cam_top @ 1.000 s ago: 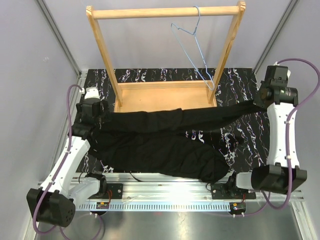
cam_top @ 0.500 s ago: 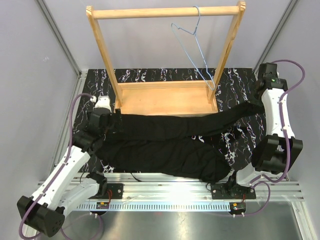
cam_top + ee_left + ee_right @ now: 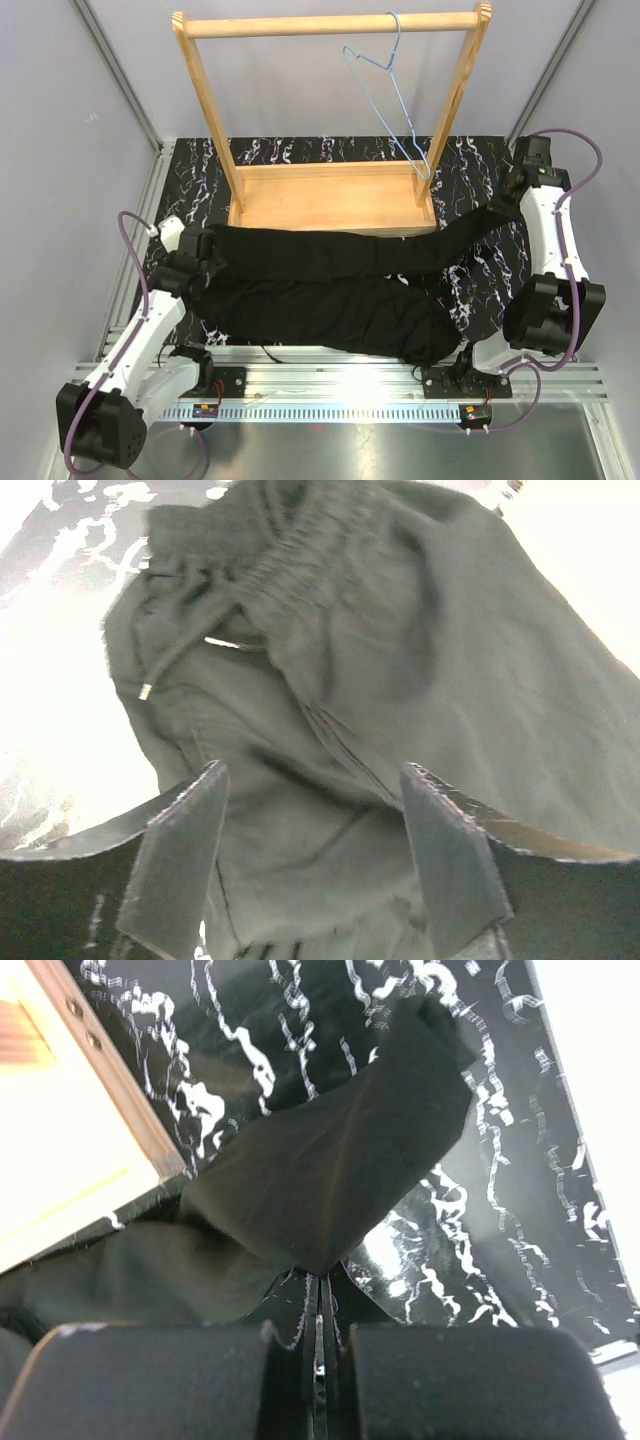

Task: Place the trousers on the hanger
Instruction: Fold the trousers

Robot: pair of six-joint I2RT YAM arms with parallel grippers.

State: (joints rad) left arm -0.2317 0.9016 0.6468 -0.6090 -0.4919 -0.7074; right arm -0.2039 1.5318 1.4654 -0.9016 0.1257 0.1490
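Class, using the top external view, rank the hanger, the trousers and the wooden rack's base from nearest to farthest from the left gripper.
1. trousers: right at the left gripper, spread across the near table.
2. wooden rack's base: just beyond, toward the back and right.
3. hanger: hanging high at the far right of the rack.

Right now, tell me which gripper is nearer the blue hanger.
Right. The right gripper sits just right of the hanger; the left gripper is past the rack on its other side.

A robotics lab cell: plain grey walls (image 3: 60, 150), aluminium mounting rail (image 3: 340, 385).
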